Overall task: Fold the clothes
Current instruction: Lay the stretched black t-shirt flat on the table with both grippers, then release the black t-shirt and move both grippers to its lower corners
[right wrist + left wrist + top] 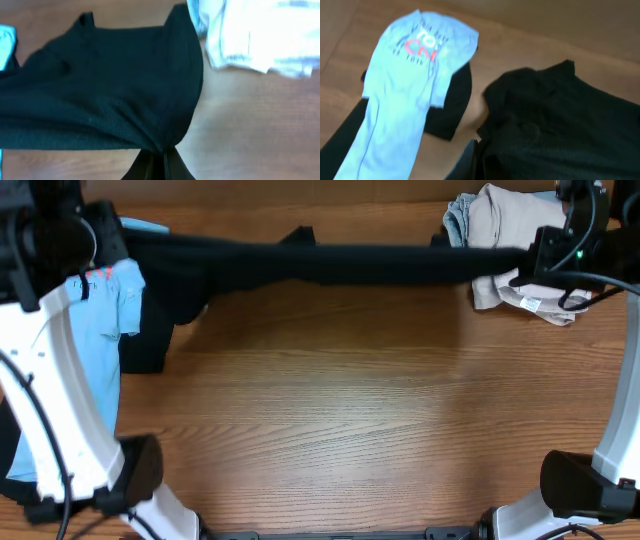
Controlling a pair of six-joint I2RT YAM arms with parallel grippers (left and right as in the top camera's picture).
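The black T-shirt [350, 265] hangs stretched in a long band across the far side of the table, held at both ends. My left gripper [115, 242] is shut on its left end; the left wrist view shows the fingers [475, 162] pinching the black cloth [560, 125]. My right gripper [525, 268] is shut on its right end; the right wrist view shows the fingers [165, 160] closed on a gathered corner of the shirt [100, 90]. The light blue lettered T-shirt [105, 330] lies at the far left, below my left gripper, and also shows in the left wrist view [415, 85].
Another dark garment [150, 340] lies partly under the blue T-shirt, seen too in the left wrist view [452, 107]. A pile of beige and white clothes [500, 220] sits at the far right by my right gripper, and in the right wrist view [260, 35]. The wooden table [330, 420] spreads below.
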